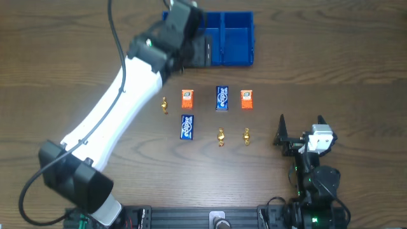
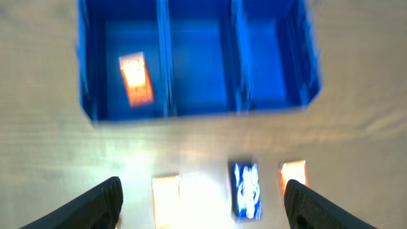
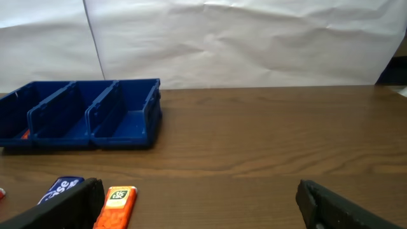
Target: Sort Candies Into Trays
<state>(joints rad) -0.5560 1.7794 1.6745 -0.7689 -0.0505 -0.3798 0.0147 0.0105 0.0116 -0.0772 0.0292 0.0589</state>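
Your left pincer (image 2: 202, 187) spread wide, empty, near blue plastic three-bay tray (image 2: 164, 57) at twelve o'clock, right pincer (image 3: 198, 191) likewise spread, empty

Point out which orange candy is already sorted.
The orange candy in the tray's end compartment. The other two orange candies lie on the table, outside the tray.

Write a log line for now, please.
left pincer: open, empty | tray: one orange candy in end compartment | right pincer: open, empty
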